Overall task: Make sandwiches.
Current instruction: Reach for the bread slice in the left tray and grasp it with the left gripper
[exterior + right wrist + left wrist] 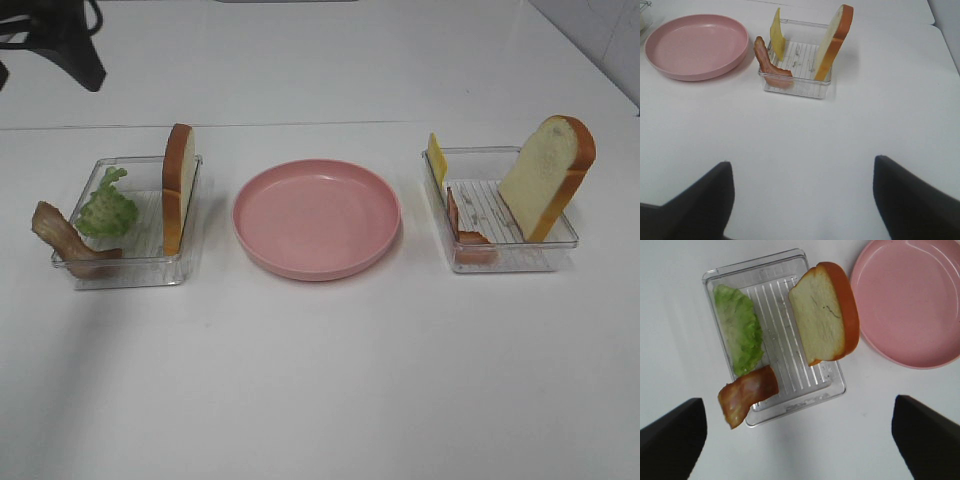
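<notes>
Seen from high: sandwich parts unassembled, split between two clear trays.

In the left tray [140, 272], left of centre:
- left bread slice [178, 188], standing on edge along the right wall, with a white face and orange-brown crust
- crinkled green lettuce leaf [108, 208]
- brown left bacon strip [62, 238], hanging over the lower-left corner

In the right tray [520, 258], right of centre:
- right bread slice [548, 175], leaning up over the right wall
- thin yellow cheese slice [436, 157], upright at the upper-left corner
- right bacon strip [465, 232], lying in the lower-left corner

Between the trays, apart from both: round pink plate [316, 217]. Open white table [320, 380] across the whole lower frame and around each tray.

Left gripper [799, 405] spread wide, holding nothing, left tray well below its fingertips. Right gripper [802, 162] partly open, holding nothing, well short of the right tray.
</notes>
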Action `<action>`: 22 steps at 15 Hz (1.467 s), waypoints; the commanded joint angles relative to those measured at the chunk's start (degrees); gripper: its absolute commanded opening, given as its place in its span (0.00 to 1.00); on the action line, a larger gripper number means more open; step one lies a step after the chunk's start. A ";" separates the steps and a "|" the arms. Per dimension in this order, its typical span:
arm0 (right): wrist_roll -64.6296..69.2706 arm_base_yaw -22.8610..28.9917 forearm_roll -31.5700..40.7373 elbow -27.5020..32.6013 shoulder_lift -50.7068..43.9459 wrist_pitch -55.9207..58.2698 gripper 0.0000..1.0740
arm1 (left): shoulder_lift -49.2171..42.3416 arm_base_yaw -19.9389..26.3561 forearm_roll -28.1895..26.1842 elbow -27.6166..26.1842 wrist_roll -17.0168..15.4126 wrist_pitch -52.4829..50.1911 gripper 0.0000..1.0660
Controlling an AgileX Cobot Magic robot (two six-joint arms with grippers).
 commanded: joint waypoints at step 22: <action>-0.23 -0.40 0.11 0.17 -0.74 -0.17 0.68 | 34.84 -14.21 17.13 -29.22 -23.15 6.42 0.50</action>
